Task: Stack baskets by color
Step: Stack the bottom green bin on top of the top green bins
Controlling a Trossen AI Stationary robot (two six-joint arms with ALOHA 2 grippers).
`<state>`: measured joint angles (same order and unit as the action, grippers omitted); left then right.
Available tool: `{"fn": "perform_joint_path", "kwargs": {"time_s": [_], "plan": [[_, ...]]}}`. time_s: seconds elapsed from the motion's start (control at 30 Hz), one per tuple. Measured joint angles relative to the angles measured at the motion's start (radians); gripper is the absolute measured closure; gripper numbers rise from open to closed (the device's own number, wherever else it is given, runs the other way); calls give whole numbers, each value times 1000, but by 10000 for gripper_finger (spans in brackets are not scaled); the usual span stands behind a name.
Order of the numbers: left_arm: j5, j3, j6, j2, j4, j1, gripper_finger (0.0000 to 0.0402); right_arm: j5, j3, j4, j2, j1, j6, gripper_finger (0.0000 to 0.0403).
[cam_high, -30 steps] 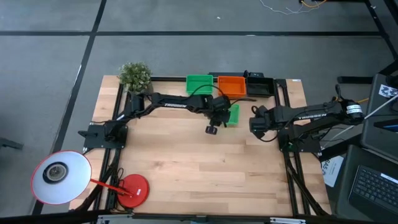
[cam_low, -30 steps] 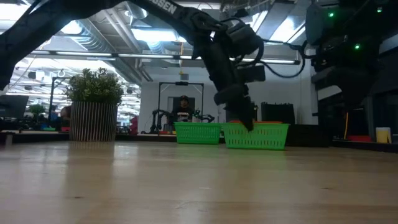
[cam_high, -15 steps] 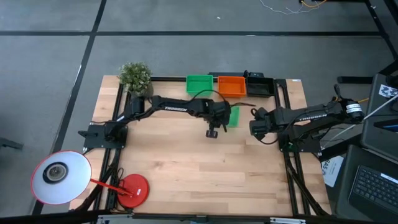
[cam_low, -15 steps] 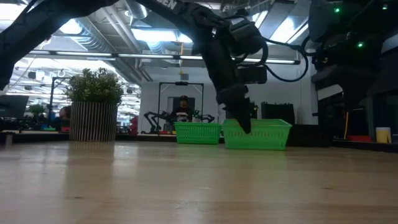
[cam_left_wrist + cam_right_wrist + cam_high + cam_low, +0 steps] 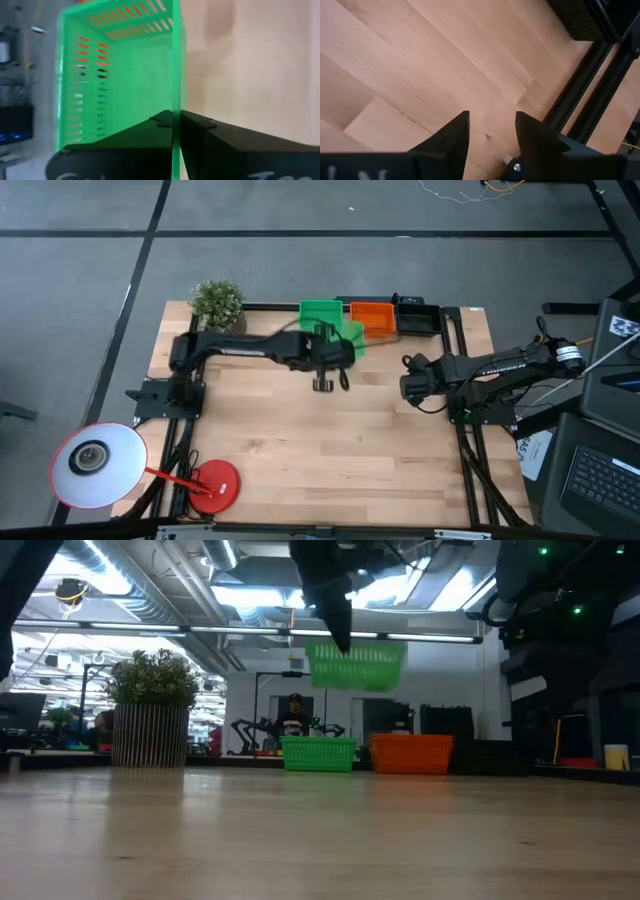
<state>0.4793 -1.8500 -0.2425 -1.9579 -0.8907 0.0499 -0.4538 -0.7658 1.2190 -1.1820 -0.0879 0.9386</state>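
My left gripper (image 5: 343,348) is shut on a bright green basket (image 5: 356,665) and holds it in the air above the far middle of the table. Below and behind it, another green basket (image 5: 318,311), an orange basket (image 5: 374,317) and a black basket (image 5: 418,317) stand in a row on their bottoms along the far edge. My right gripper (image 5: 410,385) hangs open over bare wood at the right, with nothing between its fingers (image 5: 490,132). My left gripper pinches one side wall of the green basket at its rim (image 5: 176,102), with one finger inside the basket and one outside. The fingers slant down onto it from the near left. The basket is lifted clear of the table, open side up.
A potted plant (image 5: 217,302) stands at the far left corner. A white lamp (image 5: 95,465) on a red base (image 5: 213,485) is at the near left. Black frame rails (image 5: 470,450) run along the table's sides. Bare wood fills the middle and near part.
My left gripper has shut on the green basket's wall, then risen and moved toward the far left. The basket stood on the table by the orange one; now it is lifted clear, well above the row. My right gripper has kept still.
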Motion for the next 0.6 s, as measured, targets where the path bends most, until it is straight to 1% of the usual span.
{"fn": "perform_joint_path", "kwargs": {"time_s": [0.07, 0.17, 0.3, 0.4, 0.47, 0.53, 0.6], "plan": [[14, 0, -14, 38, 4, 33, 401, -2, 0, -4, 0, 0, 0, 243], [22, -1, -46, 70, 8, 110, 401, -1, 0, -13, 0, 0, -1, 243], [-26, -1, -85, 74, -19, 245, 401, -1, 0, -20, 0, 0, -1, 243], [-98, 5, -129, 73, -50, 358, 401, 0, 0, -21, 0, 0, -2, 243], [-163, 19, -163, 68, -27, 425, 401, 0, 0, -21, 0, 0, -2, 243], [-282, 31, -189, 66, -20, 487, 401, 0, 0, -22, 0, 0, -2, 243], [-404, 51, -197, 67, 33, 532, 401, 0, 0, -23, 0, 0, -2, 243]]}}
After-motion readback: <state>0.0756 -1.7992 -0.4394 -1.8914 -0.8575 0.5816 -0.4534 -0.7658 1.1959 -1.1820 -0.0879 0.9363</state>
